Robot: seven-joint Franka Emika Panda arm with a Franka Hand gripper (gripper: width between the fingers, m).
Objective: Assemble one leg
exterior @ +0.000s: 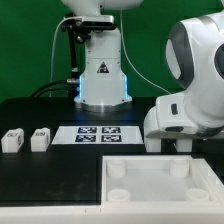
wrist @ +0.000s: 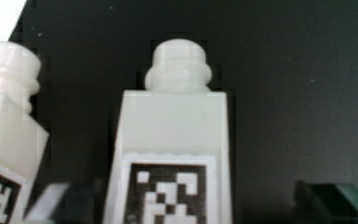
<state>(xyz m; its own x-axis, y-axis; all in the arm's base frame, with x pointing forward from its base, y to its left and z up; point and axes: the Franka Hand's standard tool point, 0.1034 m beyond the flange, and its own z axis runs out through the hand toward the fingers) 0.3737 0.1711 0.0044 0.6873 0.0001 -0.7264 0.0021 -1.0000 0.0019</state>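
Gripper (wrist: 195, 200) jaws stand apart either side of the leg (wrist: 172, 120).

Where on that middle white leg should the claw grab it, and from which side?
Probably the square body of the leg, not its knobbed tip: its two flat, parallel sides suit the fingers. Come along the wrist camera's line of sight, straddling it, one finger in the gap beside the neighbouring leg; the open gripper is lined up so.
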